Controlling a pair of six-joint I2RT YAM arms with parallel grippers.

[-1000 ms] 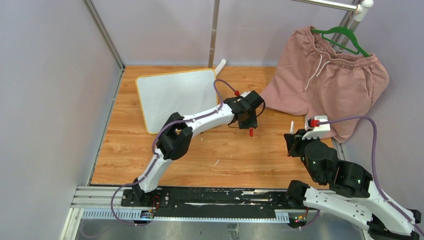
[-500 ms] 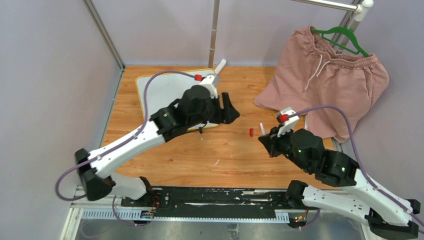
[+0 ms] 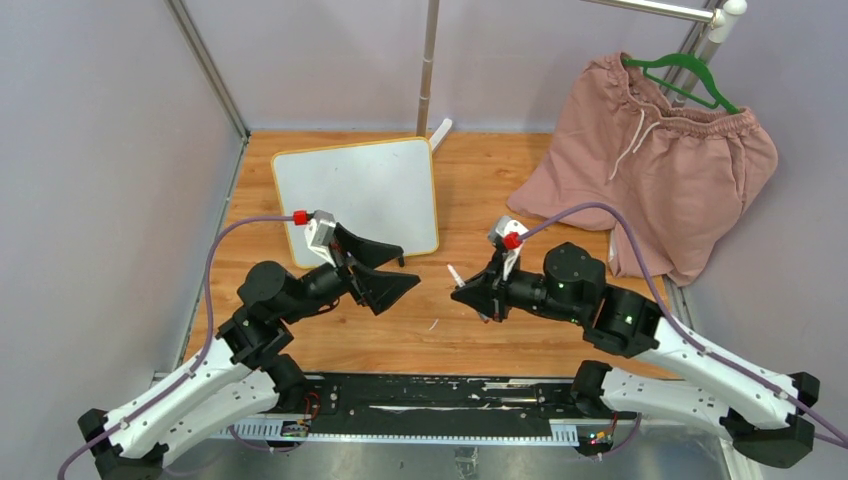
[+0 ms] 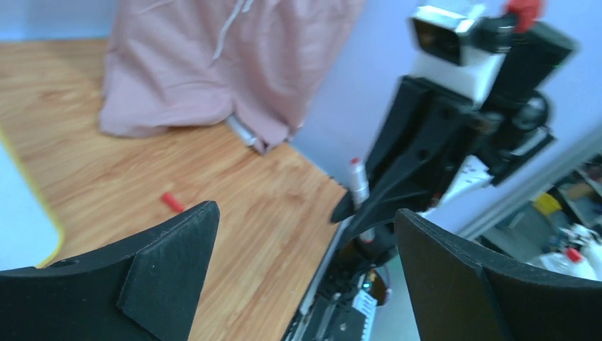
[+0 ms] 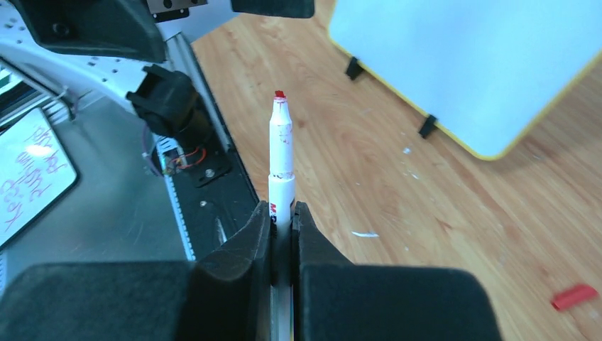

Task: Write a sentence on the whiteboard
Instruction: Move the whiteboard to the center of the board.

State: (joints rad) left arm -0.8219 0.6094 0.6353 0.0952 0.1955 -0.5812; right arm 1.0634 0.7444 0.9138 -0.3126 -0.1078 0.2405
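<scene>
Wooden tabletop (image 3: 480, 190) lies underneath. The right gripper (image 3: 462, 293) pinches an uncapped red marker (image 5: 282, 156) off the near right corner of the whiteboard (image 3: 355, 195). The left gripper (image 3: 410, 272), spread wide, hovers at the whiteboard's near edge. A red cap (image 5: 573, 296) lies right of the whiteboard.

The wooden counter (image 3: 480, 190) carries a yellow-framed whiteboard (image 3: 360, 195) at its far left, turned slightly askew and standing on small black feet (image 5: 427, 126). Pink shorts (image 3: 650, 170) drape onto the far right corner. A red marker cap (image 5: 573, 296) lies on bare wood between the two, and a white fleck (image 3: 433, 324) lies nearer the front edge.
</scene>
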